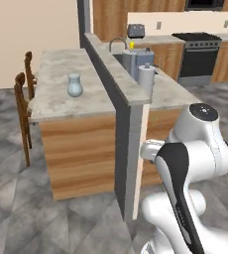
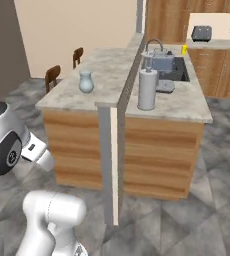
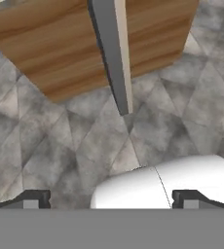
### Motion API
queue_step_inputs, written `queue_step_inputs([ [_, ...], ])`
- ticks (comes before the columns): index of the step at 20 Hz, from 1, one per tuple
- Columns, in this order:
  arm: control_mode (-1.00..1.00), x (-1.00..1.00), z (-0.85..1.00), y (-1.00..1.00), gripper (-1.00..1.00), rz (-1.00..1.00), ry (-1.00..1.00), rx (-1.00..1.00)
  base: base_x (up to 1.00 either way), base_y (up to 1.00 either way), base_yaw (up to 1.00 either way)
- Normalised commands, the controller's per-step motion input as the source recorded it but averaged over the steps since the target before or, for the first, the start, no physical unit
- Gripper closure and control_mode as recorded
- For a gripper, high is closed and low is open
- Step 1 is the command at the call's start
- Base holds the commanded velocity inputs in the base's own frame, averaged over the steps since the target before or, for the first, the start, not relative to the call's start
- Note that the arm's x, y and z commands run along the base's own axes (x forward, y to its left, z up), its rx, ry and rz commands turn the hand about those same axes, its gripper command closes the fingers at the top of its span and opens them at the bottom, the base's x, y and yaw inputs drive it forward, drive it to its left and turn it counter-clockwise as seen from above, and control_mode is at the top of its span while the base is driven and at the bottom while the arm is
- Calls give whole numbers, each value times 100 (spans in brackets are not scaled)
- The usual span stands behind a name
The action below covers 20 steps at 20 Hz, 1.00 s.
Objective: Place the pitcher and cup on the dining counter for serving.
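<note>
- The white arm (image 1: 185, 173) is closest to the camera. It is folded up low in front of the wooden island, and its round dark-topped joint (image 1: 203, 112) sits up high.
- In the hand view the gripper (image 3: 111, 199) looks down at the grey floor (image 3: 46, 146). Its 2 dark tips sit far apart, so the claw is open and holds nothing.
- The pitcher (image 1: 75, 85) is pale blue-grey glass you can see through. It has a round fat belly, a thinner neck and a wide round rim.
- The pitcher stands upright on the dining counter (image 1: 56, 99), out on the open stone top and away from the edges. In the right base view the pitcher (image 2: 86, 82) is well apart from the other things.
- The cup (image 1: 132, 45) is tiny and yellow. It stands far back by the sink (image 2: 167, 70), on the other side of the grey wall (image 1: 117, 94). It is too small to see any mark on it.
- A white roll (image 2: 147, 89) stands upright on the sink side, near the front end.
- 2 wooden chairs (image 1: 23, 106) stand beside the dining counter.
</note>
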Motion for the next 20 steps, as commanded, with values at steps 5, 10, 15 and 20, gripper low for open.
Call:
queue_step_inputs([
  [5, 100, 0, 0, 0, -100, 0, 0, 0, -1, -100, -28],
  [10, 100, 0, 0, 0, -100, 0, 0, 0, 24, -100, -22],
  [15, 100, 0, 0, 0, -100, 0, 0, 0, 75, -100, -17],
  [20, 100, 0, 0, 0, -100, 0, 0, 0, 100, -72, -1],
])
